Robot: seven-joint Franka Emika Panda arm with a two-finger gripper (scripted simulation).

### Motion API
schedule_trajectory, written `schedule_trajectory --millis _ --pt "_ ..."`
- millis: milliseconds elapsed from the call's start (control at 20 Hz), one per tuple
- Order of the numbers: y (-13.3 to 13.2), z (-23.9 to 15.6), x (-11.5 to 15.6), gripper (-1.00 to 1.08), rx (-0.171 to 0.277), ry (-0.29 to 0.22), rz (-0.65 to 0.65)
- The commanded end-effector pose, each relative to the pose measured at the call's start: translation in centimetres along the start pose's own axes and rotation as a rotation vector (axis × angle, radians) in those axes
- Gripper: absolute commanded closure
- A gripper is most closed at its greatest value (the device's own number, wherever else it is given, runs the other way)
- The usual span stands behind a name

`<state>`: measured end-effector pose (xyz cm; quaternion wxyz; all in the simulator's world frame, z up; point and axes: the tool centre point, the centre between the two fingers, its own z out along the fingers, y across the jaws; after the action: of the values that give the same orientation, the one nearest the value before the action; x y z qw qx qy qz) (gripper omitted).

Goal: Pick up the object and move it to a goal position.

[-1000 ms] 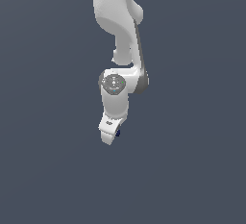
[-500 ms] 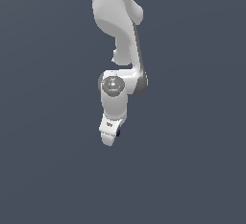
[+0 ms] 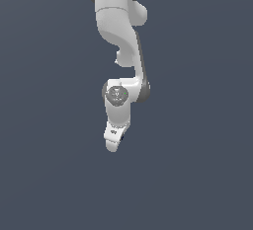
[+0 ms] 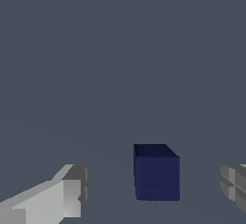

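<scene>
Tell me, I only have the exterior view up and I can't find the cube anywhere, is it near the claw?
Observer: Yes. In the wrist view the dark navy cube sits between the two fingertips.
Operator: Is the claw touching it?
Observer: No. There is a clear gap on both sides of the cube, so the claw is open around it.
Operator: Is the cube centered between them?
Observer: Roughly. The gap to each fingertip looks about equal.
Operator: Is the cube lifted?
Observer: I cannot tell for sure; it appears to rest on the grey floor, ungripped.
</scene>
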<state>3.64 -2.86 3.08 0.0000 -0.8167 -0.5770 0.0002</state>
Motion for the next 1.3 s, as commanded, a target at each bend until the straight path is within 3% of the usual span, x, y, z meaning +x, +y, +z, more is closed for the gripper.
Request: schedule_trajectory --millis 0,250,300,1250 --pt "0.0 1.1 0.0 -0.92 0.0 0.0 -0.001" --pt "0.1 1.8 0.0 -0.92 0.0 0.0 -0.001" --pt "0.1 1.8 0.0 1.08 0.0 0.0 -0.001" --pt "-0.6 0.2 -0.4 1.08 0.0 0.0 -0.001"
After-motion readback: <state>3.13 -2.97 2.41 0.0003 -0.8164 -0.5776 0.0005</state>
